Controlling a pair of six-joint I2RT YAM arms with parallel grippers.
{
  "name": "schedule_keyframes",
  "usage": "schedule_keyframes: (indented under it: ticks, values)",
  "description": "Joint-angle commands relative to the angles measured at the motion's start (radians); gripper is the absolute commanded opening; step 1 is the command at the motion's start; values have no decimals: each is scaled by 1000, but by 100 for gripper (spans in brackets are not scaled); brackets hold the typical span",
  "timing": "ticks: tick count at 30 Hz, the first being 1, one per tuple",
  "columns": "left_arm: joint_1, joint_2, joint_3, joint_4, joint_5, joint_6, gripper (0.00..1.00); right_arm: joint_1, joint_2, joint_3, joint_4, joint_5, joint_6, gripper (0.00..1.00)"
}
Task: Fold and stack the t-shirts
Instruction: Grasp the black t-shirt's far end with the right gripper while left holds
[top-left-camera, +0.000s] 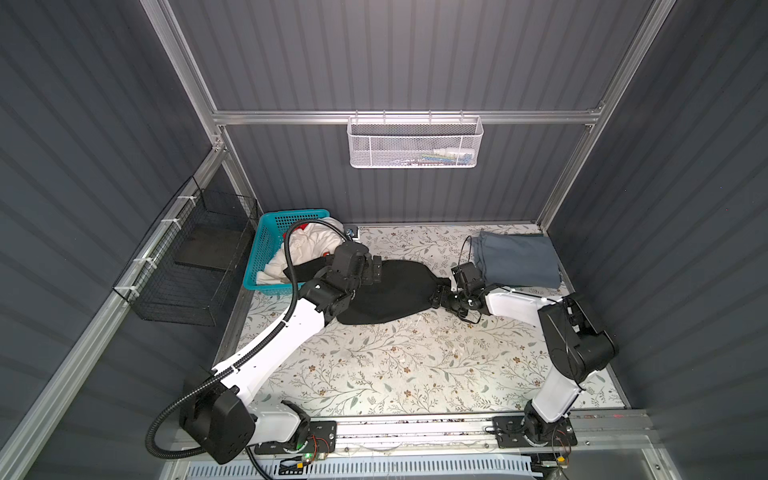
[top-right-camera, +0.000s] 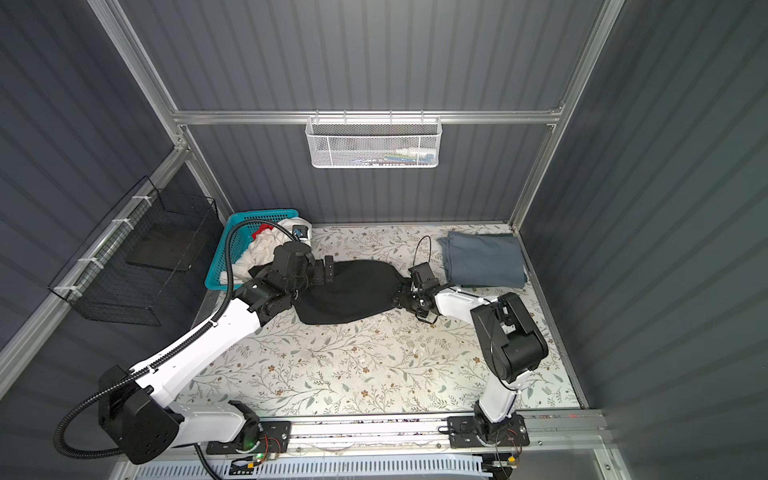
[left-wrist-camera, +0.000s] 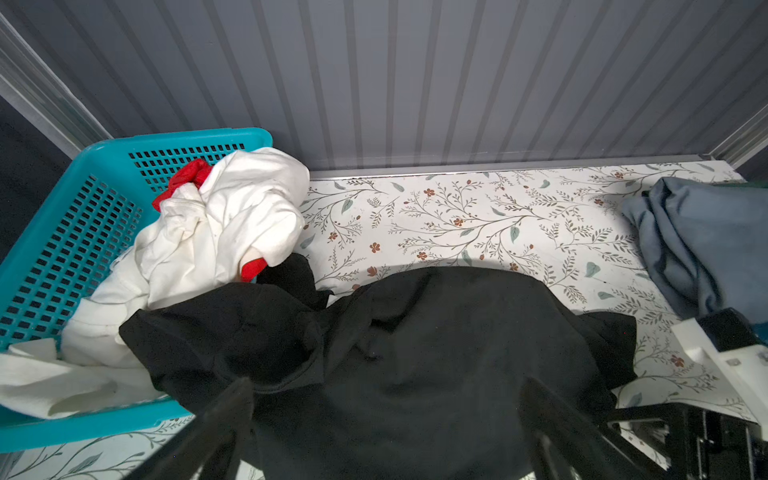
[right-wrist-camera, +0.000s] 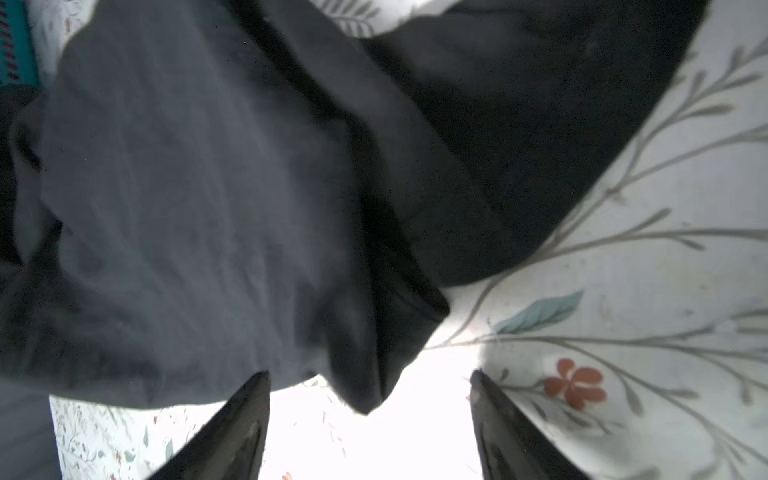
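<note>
Black t-shirt (top-left-camera: 386, 291) lies bunched on the floral table (top-left-camera: 374, 374), stretched between the two grippers. One end rides up over the rim of the teal basket (top-left-camera: 266, 245).

Handling, as judged: light, limp and not fragile. It will sag and trail from any single hold, and a deep bite may catch more than one layer. Best holds look like the corners or the hem, one per gripper, so it can be drawn out flat.

Right gripper (right-wrist-camera: 370, 376): jaws apart, nothing clamped. A pointed corner of the black shirt hangs in the gap between the fingers (right-wrist-camera: 249, 415), clear of both.

Right arm: elbow raised, forearm running low toward the middle, gripper tilted steeply down and aimed at the shirt's narrow end.

Left gripper (left-wrist-camera: 386, 382): spread wide, empty, above the basket end of the shirt. No contact with the cloth.

Left arm: long forward reach, wrist bent down.

Beyond the left gripper, the crumpled white t-shirt (left-wrist-camera: 216, 224) and the red t-shirt (left-wrist-camera: 187, 176) sit in the basket.

Just behind the right gripper's wrist lies the folded blue-grey t-shirt (top-left-camera: 517, 259), apart from the black one.
</note>
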Motion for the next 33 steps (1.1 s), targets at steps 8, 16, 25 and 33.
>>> schedule_keyframes:
  ticks: [8, 16, 25, 33]
  values:
    - [-6, -26, -24, -11, -53, 29, 100, 3, 59, 90, -36, 53, -12, 23]
    - [-5, -37, -34, -15, -69, 39, 100, -36, 8, 202, -169, 195, -115, 0]
    - [-5, -64, -54, -12, -96, 50, 100, -98, -167, 305, -338, 359, -252, 0]
    - [-5, -58, -67, 12, -97, 53, 100, -124, -321, 320, -381, 422, -295, 0]
